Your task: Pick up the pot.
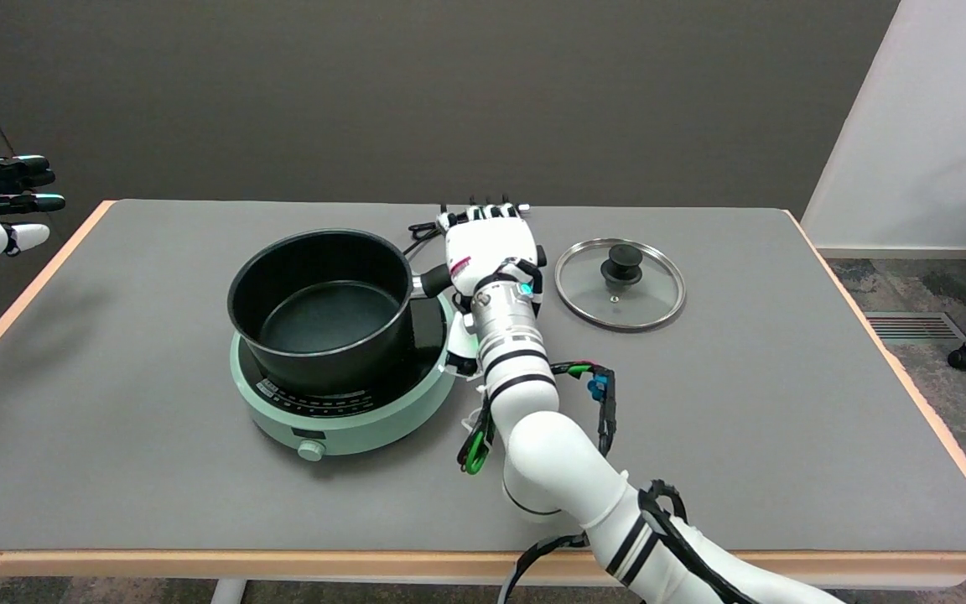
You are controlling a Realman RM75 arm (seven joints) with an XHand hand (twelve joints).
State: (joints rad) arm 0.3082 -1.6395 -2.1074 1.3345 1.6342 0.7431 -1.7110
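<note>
- The pot (321,312) is black, deep and lidless, and sits left of the frame's centre on a pale green induction cooker (340,393).
- The pot stands toward the cooker's left and far side, leaving a crescent of black glass bare on the right.
- The pot's handle (435,281) juts to the right, with a metal collar at the wall and a black grip beyond it.
- The right robot hand (490,245) lies over the outer end of that handle, its white back turned up to the camera.
- Its fingers (483,212) bend down and away past the knuckles, so only their tops show; whether they close on the handle cannot be told from this view.
- The pot's base rests on the cooker.
- A glass lid (620,283) with a black knob lies flat on the grey table (785,403), just right of the robot hand and apart from it.
- A black cord (421,228) loops on the table behind the handle.
- The cooker's round dial (311,450) faces the near edge.
</note>
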